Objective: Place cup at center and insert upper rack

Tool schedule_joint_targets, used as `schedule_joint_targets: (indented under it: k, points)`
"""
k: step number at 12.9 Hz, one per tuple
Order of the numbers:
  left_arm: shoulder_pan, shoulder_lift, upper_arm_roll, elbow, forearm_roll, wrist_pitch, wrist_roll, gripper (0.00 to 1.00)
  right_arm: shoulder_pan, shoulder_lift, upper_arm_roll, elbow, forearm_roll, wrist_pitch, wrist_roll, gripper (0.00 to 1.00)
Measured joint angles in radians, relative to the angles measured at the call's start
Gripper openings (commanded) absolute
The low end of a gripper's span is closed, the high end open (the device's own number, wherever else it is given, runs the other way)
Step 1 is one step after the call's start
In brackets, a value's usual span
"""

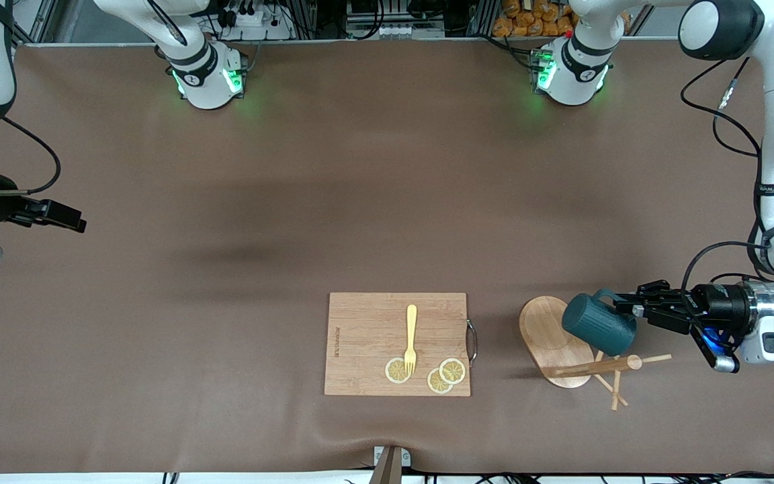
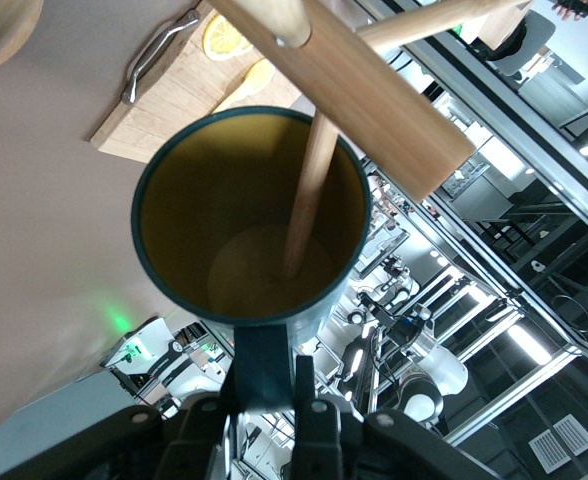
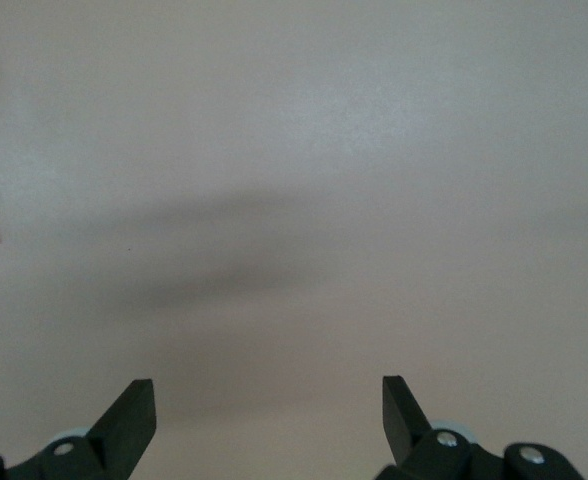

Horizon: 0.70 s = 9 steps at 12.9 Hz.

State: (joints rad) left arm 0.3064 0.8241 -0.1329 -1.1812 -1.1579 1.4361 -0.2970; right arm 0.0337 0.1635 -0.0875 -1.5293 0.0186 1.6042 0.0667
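The left end effector [image 1: 631,310] is clamped on the loop handle of the teal cup [image 1: 598,324], which hangs on its side over the wooden mug-tree stand [image 1: 565,343]. One peg [image 2: 309,195] reaches into the cup's mouth, so the cup can be let go to hang on this peg. The right end effector [image 3: 267,408], fingers apart, waits over bare bench [image 1: 226,202].

The cup [image 1: 598,327] hides part of the upper rack [image 1: 557,341], but not where the post meets the oval base. The right gripper [image 3: 269,405] shows only its fingertips in the right wrist view (its body is seen in the front view).
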Motion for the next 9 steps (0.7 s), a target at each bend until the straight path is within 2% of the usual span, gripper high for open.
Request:
schedule_joint_targets:
  k: [2, 3, 4, 5, 7, 9]
  points:
    - [0.007, 0.005, -0.001, 0.000, -0.002, 0.000, 0.017, 0.00, 0.000, 0.000, 0.000, 0.000, 0.000, 0.000, 0.000, 1.00]
    - [0.008, 0.009, -0.001, 0.000, -0.006, 0.000, 0.022, 0.10, 0.000, 0.000, 0.000, 0.000, 0.000, 0.000, 0.000, 1.00]
    - [0.008, 0.012, -0.002, 0.000, -0.014, 0.000, 0.023, 0.51, 0.000, 0.000, 0.000, 0.000, 0.000, 0.000, 0.000, 1.00]
    - [0.008, 0.015, -0.003, 0.000, -0.019, 0.000, 0.023, 0.77, 0.000, 0.000, 0.000, 0.000, 0.000, 0.000, 0.000, 1.00]
    - [0.008, 0.017, -0.004, 0.000, -0.023, 0.000, 0.023, 1.00, 0.000, 0.000, 0.000, 0.000, 0.000, 0.000, 0.000, 1.00]
    - [0.006, 0.017, -0.008, 0.001, -0.024, -0.001, 0.024, 1.00, 0.000, 0.000, 0.000, 0.000, 0.000, 0.000, 0.000, 1.00]
